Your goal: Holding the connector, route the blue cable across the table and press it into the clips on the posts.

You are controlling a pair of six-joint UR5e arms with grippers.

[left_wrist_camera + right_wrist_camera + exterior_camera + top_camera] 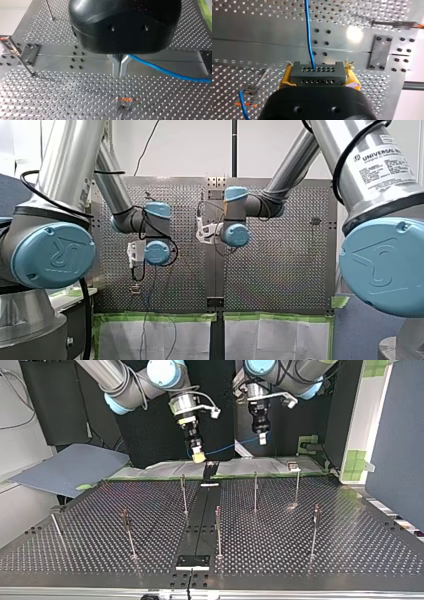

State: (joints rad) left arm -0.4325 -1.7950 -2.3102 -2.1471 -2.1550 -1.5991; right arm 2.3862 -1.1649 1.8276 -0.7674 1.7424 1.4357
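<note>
Thin upright posts (218,530) stand nearest on the perforated worktop (350,550), with no cable on them. Beyond, above the far edge, my right arm's jaws pinch the black connector (317,72) between yellow pads (285,79). The blue cable (309,32) runs sideways from it, rightward in the top view, to my left arm's jaws, whose metal fingers (116,67) look pressed together on it. The posts lie nearer and lower than both arms, and my right arm is closer to them.

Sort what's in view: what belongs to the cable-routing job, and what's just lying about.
Job:
- blue cable
- connector, clamped in my right gripper
- my left gripper, shut on the cable
- posts on the perforated table

Lying about:
- blue-grey sheet, beside the table at the top view's left
- green tape, at its right
</note>
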